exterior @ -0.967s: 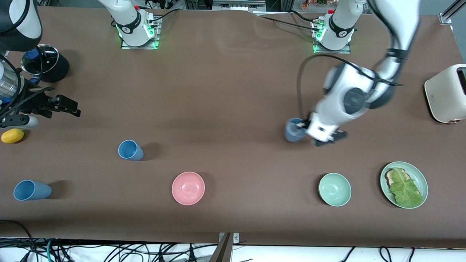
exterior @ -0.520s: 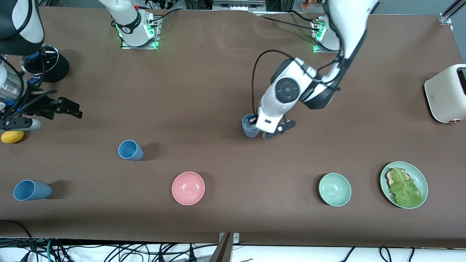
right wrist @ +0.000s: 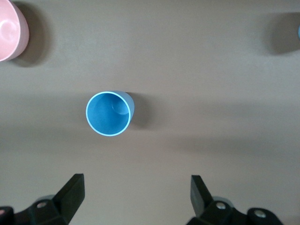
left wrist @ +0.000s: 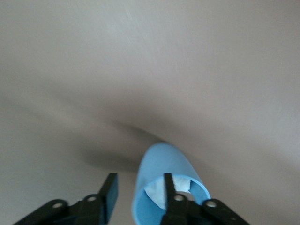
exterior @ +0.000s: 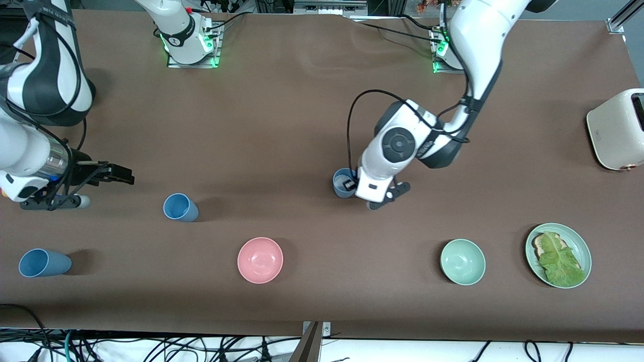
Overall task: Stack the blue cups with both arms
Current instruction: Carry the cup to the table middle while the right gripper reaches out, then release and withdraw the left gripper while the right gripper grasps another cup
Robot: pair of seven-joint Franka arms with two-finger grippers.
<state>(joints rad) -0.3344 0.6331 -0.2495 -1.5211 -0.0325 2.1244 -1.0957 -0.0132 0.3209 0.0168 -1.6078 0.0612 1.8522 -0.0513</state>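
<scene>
**Releasing one cup, two cups waiting**

Opening on a grey-blue cup (exterior: 343,182), the left end effector (exterior: 358,187) has one finger (left wrist: 172,193) inside the wall and one outside, over the middle of the surface (exterior: 302,125). The right end effector (exterior: 103,177) hangs wide open toward the right arm's end, above an upright sky-blue cup (exterior: 179,207). A third cup (exterior: 41,263) stands nearer the front camera at that end. A pink bowl (exterior: 260,260) and a green bowl (exterior: 462,262) sit along the near edge.
</scene>
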